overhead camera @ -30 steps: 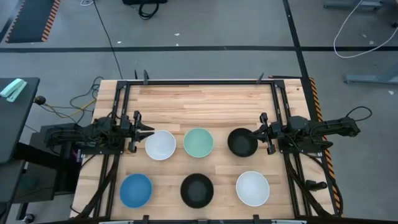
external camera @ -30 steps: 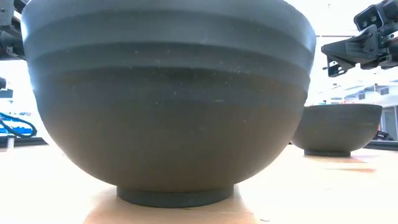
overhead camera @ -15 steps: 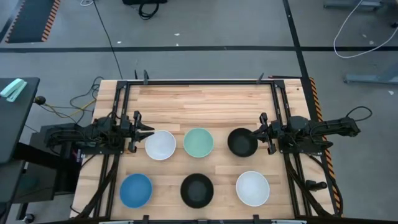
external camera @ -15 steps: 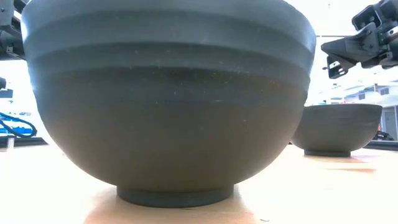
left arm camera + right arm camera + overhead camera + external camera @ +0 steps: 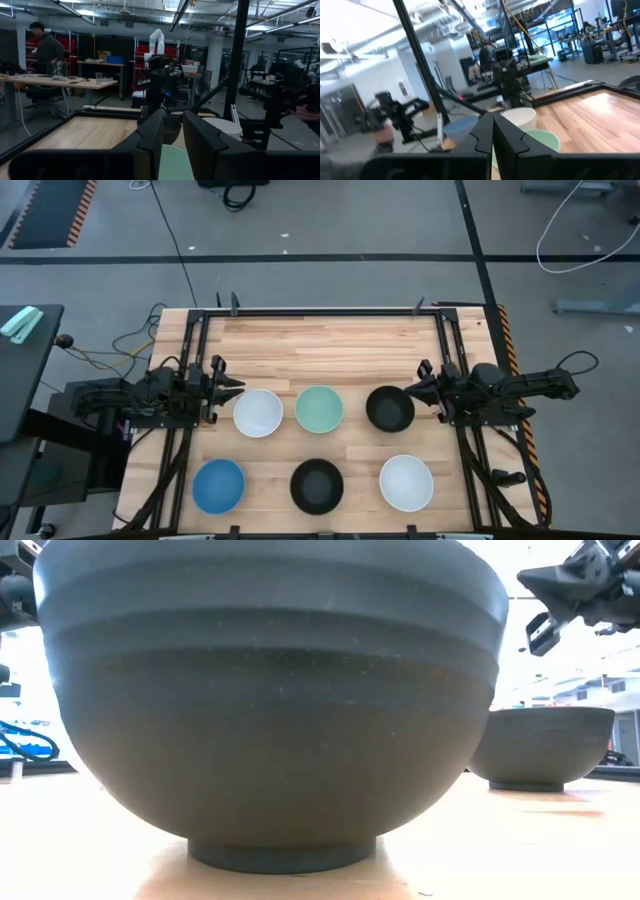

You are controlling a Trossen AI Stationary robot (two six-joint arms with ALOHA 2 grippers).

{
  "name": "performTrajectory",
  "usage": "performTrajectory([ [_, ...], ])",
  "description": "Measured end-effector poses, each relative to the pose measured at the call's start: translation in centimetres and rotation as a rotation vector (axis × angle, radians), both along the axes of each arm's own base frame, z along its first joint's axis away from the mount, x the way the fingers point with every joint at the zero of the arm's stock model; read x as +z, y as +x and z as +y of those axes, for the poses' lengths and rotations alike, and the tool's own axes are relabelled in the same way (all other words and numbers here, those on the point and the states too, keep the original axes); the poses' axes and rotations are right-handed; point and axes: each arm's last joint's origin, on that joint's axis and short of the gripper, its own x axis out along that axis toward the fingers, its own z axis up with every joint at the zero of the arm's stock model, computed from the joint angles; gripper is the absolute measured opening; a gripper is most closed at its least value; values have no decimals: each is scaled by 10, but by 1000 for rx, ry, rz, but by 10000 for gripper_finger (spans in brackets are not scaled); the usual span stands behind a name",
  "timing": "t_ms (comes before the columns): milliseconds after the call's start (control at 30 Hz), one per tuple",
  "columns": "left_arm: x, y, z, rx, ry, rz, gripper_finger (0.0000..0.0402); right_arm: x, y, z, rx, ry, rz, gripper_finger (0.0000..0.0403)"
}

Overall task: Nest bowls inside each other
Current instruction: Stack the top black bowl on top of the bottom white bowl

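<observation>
Six bowls stand on their feet on the wooden table in two rows. Far row: white bowl (image 5: 258,412), mint bowl (image 5: 319,409), black bowl (image 5: 390,409). Near row: blue bowl (image 5: 218,486), black bowl (image 5: 316,486), white bowl (image 5: 406,482). My left gripper (image 5: 238,388) hovers at the far-left rim of the far white bowl, its fingers a narrow gap apart (image 5: 173,132). My right gripper (image 5: 408,388) is shut (image 5: 492,119) and hangs above the far black bowl's far-right rim (image 5: 530,580). The near black bowl (image 5: 270,710) fills the low view.
A black frame (image 5: 320,311) runs around the table's far edge and both sides. Bare wood lies between the frame and the far row. In the room beyond the table, a person (image 5: 47,47) stands at a workbench and other robot arms show.
My right gripper has risen and tipped up above the far black bowl. My left gripper has also lifted and tipped a little beside the far white bowl. None of the bowls has moved.
</observation>
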Motion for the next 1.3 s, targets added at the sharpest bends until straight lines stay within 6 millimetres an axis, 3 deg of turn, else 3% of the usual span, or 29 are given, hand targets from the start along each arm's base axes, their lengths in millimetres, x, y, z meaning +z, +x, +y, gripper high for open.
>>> performTrajectory([
  [167, -1, 0, 0, 0, 0, 5, 83, 22, -5, 0, 22, -13, 47, 19],
  [333, 0, 0, 0, 6, 27, 5, 78, 51, -7, -3, -80, -16, 252, 19],
  [633, -1, 0, 0, 8, 33, 9, 83, 86, 23, -4, -250, 44, 743, 19],
  [900, -1, 0, 0, 6, 25, 14, 76, 82, 53, 0, -288, 136, 1127, 19],
  [1300, -4, 1, 0, 6, 26, 38, 73, 60, 73, 5, -276, 223, 1352, 19],
])
